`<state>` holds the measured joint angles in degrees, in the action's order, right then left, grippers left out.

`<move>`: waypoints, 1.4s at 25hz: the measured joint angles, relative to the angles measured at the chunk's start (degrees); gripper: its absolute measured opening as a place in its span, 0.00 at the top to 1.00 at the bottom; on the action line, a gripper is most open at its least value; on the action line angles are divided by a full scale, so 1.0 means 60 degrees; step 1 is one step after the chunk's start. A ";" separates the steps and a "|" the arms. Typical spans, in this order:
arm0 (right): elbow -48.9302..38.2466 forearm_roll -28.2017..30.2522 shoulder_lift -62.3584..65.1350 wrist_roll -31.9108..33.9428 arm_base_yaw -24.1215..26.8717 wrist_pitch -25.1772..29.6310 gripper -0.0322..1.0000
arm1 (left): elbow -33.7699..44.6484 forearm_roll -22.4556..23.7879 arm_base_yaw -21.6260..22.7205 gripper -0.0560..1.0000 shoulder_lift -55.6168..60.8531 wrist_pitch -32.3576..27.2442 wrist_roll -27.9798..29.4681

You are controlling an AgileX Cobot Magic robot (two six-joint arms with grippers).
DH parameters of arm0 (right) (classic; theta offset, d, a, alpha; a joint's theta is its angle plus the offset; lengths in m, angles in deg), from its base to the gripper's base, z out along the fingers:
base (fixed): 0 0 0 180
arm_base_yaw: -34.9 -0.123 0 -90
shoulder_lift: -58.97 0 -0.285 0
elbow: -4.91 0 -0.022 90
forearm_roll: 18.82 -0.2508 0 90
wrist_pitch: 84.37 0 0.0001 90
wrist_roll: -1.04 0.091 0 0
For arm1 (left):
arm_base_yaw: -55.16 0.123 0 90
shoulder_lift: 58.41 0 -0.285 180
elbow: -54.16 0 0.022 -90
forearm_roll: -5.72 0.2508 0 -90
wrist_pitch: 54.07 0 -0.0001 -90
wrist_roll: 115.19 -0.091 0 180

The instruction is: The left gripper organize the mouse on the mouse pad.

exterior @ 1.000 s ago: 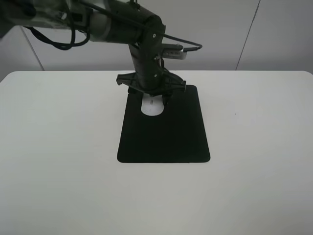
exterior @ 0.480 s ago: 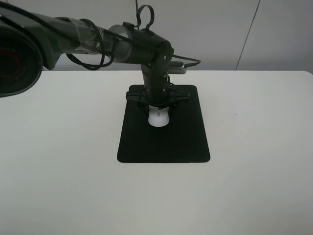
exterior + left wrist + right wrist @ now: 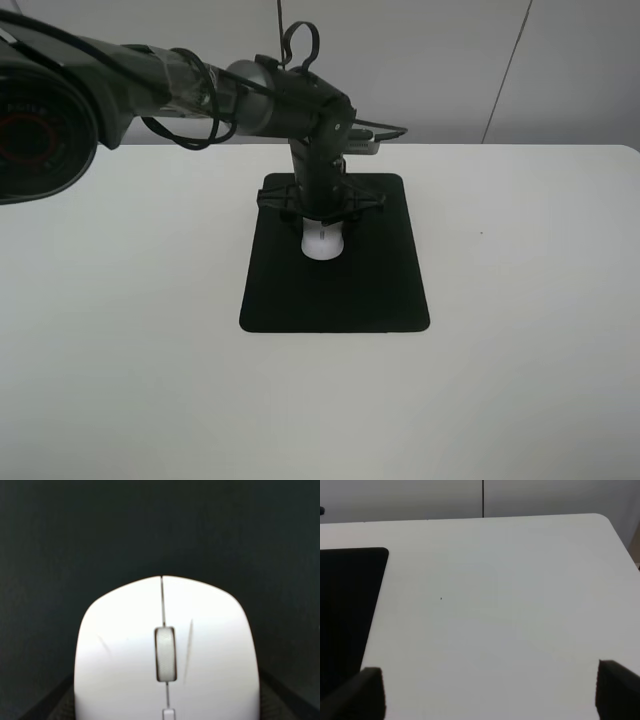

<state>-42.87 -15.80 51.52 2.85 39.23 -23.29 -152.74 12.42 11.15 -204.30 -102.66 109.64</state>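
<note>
from the left of the high view my black arm reaches in over the pale, smooth tabletop, and my left gripper, the black-fingered end tool with its silver-grey block and trailing cable, stands low over the far half of the flat matte black rectangular mouse pad. under it lies the small white rounded computer mouse with the grey scroll wheel down its middle, resting on the pad with black mat showing all round it, nearer the far edge than the near one. in my left wrist view the mouse fills the frame with the pad beyond it, and my dark fingers meet its two flanks, so i judge the left gripper is clamped on the mouse, though the contact sits at the very edge of the picture. the mouse looks squared up with the pad's long sides, so i reckon the placing is all but done; what is left, as i judge it, is to let go and lift clear without nudging it askew. further right the tabletop runs on past the pad's edge, and my right gripper hangs over it with its fingertips wide apart, gripping nothing.
</note>
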 joint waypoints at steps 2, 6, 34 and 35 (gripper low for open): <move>0.0000 0.0000 0.0000 0.0000 0.0000 0.0000 0.17 | 0.0000 0.0012 0.0000 0.36 0.0000 0.0000 0.0121; 0.0000 0.0000 0.0000 0.0000 0.0000 0.0000 0.17 | 0.0000 0.0014 0.0000 0.36 -0.0002 0.0000 0.0146; 0.0000 0.0000 0.0000 0.0000 0.0000 0.0000 0.17 | 0.0000 0.0222 0.0000 0.30 -0.0002 -0.0170 0.0166; 0.0000 0.0000 0.0000 0.0000 0.0000 0.0000 0.17 | 0.0000 0.0197 0.0000 0.30 -0.0002 -0.0261 0.0166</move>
<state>-42.87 -15.80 51.52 2.85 39.23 -23.29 -152.74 13.60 11.15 -204.32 -104.22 110.64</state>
